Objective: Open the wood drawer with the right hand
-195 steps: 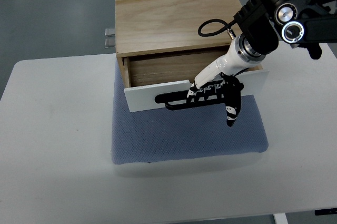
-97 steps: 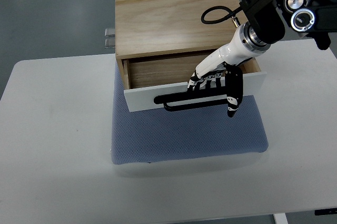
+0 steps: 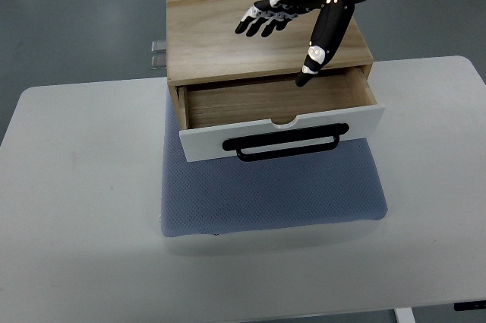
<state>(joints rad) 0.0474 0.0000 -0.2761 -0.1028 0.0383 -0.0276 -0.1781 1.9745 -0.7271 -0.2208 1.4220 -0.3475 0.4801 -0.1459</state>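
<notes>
White rectangular table; blue-grey textured mat on it. Light wooden box cabinet on mat, white-fronted wood drawer pulled partly out, black bar handle free. White-and-black right hand above cabinet top, fingers spread, holding nothing, thumb pointing down toward drawer interior.

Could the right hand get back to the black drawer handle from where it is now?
Probably yes. The right hand is open above the wooden box, holding nothing, and the black handle on the pulled-out drawer front faces open space over the blue mat.
</notes>
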